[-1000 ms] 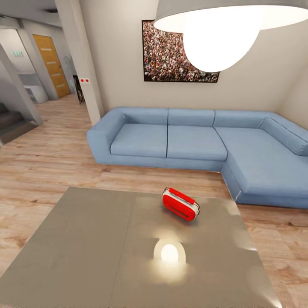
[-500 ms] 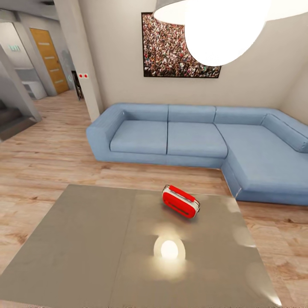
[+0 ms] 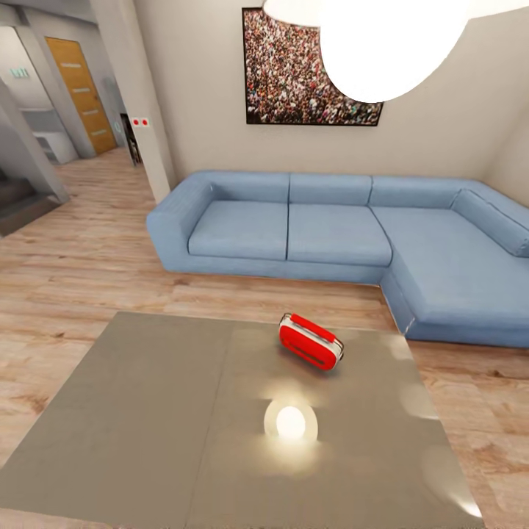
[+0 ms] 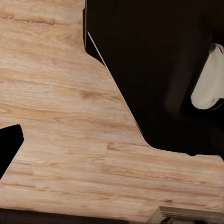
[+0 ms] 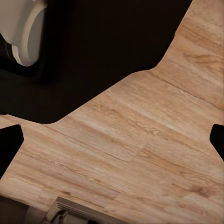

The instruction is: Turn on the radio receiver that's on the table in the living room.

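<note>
- The radio receiver (image 3: 311,342) belongs to a scene best read by size, starting with the living room: light plank floor (image 3: 88,264), off-white walls, and a blue L-shaped sofa (image 3: 330,239) along the far wall under a crowd picture (image 3: 308,70)
- The table (image 3: 147,411), glossy grey in two panels, reflects the pendant lamp (image 3: 382,44) as a bright spot on its top
- The radio stands upright, turned at an angle, on the far right panel, wire handle and red bar uppermost; its dial cannot be made out, so which face holds the switch is unclear
- The left gripper (image 4: 9,147) and right gripper (image 5: 112,137) point down at the plank floor beside the robot's dark base, judged a carrying posture while it drives up; the radio is well ahead of both, up on the table
- The right claw's two dark fingertips sit at opposite edges of its wrist view, so it is spread wide and holds nothing; one left fingertip is visible, so I cannot tell that claw's state
</note>
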### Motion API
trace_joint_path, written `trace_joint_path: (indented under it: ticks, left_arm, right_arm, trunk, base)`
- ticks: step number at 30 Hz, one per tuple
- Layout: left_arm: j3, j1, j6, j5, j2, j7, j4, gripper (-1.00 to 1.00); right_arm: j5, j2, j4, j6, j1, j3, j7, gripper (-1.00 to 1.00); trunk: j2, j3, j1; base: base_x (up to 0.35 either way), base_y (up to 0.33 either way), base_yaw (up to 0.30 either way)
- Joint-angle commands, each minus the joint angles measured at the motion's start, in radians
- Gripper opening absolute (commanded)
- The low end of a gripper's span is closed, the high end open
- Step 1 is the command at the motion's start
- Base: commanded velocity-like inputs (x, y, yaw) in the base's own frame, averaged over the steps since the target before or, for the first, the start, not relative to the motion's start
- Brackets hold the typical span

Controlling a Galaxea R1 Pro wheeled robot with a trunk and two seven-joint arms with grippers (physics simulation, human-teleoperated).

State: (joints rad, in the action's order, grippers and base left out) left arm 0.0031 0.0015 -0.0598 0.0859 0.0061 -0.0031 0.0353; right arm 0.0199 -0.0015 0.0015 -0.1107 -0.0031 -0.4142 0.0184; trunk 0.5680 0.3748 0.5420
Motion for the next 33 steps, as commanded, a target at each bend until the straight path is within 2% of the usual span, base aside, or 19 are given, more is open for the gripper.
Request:
trace_joint_path:
  ticks: [1,27,33]
  left_arm:
    - [0.0,0.0,0.0,0.0,0.0,0.0,0.0,1.0]
    - [0.0,0.0,0.0,0.0,0.0,0.0,0.0,1.0]
    - [0.0,0.0,0.0,0.0,0.0,0.0,0.0,1.0]
  right_arm:
    - [0.0,0.0,0.0,0.0,0.0,0.0,0.0,1.0]
    - [0.0,0.0,0.0,0.0,0.0,0.0,0.0,1.0]
    - [0.0,0.0,0.0,0.0,0.0,0.0,0.0,1.0]
  trunk:
    - [0.0,0.002,0.0]
    - [0.0,0.044,0.0]
    - [0.0,0.047,0.0]
  base:
    - [0.0,0.0,0.0]
    - [0.0,0.0,0.0]
    - [0.0,0.0,-0.005]
